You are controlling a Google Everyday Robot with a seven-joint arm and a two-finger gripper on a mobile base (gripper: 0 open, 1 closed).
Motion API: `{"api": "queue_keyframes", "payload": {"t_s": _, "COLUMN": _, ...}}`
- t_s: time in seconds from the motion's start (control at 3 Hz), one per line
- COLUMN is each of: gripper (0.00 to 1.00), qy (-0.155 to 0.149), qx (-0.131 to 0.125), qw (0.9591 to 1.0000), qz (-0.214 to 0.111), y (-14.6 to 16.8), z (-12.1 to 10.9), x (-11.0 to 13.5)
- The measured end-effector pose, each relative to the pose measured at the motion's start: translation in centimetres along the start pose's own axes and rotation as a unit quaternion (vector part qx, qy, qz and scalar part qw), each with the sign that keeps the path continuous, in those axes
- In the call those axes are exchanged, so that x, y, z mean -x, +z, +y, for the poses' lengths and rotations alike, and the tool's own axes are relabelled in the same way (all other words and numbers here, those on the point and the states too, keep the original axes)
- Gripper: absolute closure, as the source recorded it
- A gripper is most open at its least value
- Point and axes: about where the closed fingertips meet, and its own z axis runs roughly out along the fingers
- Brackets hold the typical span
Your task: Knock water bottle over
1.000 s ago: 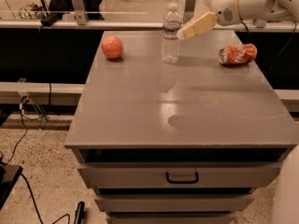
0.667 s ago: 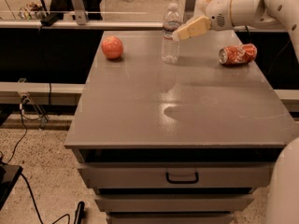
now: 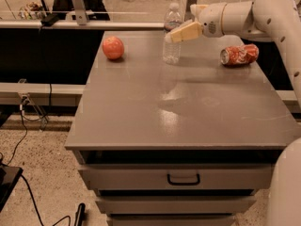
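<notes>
The water bottle (image 3: 172, 34) is a small clear ribbed bottle with a white cap. It stands upright near the far middle of the grey cabinet top (image 3: 183, 107). My gripper (image 3: 175, 35) comes in from the right on the white arm (image 3: 249, 15). Its cream-coloured fingers (image 3: 187, 31) point left and reach in front of the bottle's upper half, at about label height. The fingertips overlap the bottle in view, but they are not touching it.
An orange-red fruit (image 3: 113, 47) sits at the far left of the top. A crushed red soda can (image 3: 239, 54) lies on its side at the far right, under the arm. Drawers (image 3: 183, 178) front the cabinet. A rail and glass run behind.
The gripper has moved left, from just right of the bottle to in front of its upper part. The bottle still stands upright.
</notes>
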Motion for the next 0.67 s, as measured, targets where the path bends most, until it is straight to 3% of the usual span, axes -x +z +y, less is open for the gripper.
{"api": "queue_keyframes", "payload": {"t_s": 0.33, "gripper": 0.00, "qy": 0.002, "qx": 0.003, "qw": 0.9998, "qz": -0.021, "y": 0.91, "z": 0.11, "x": 0.04}}
{"api": "queue_keyframes", "payload": {"t_s": 0.67, "gripper": 0.18, "qy": 0.015, "qx": 0.010, "qw": 0.9993, "qz": -0.033, "y": 1.76, "z": 0.30, "x": -0.46}}
